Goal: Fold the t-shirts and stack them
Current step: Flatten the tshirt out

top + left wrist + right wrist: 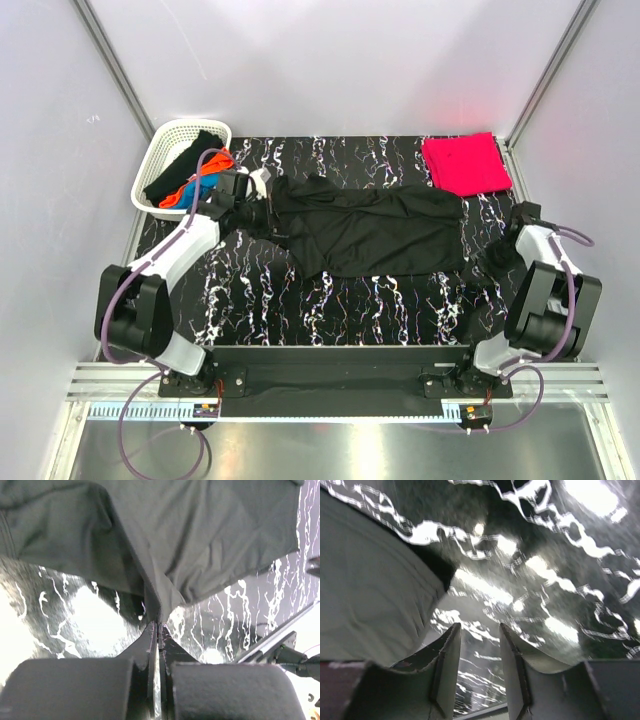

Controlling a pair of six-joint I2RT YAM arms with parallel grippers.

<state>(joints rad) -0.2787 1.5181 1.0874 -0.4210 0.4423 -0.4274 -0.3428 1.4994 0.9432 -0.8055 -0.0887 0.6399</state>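
A large black t-shirt (375, 232) lies spread across the middle of the table. My left gripper (258, 214) is at its left end. In the left wrist view the jaws (159, 624) are pressed together with a fold of the black cloth (200, 535) pinched at their tips. My right gripper (497, 262) hovers low by the shirt's right end. In the right wrist view it (479, 626) stands open over bare table, with the shirt's edge (370, 605) just left of the fingers. A pinkish-red t-shirt (465, 165) lies folded at the back right.
A white lattice basket (160, 150) at the back left holds black, orange (178, 197) and blue (207, 183) shirts, close behind my left wrist. The table (330, 300) is black marble-patterned, walled on three sides.
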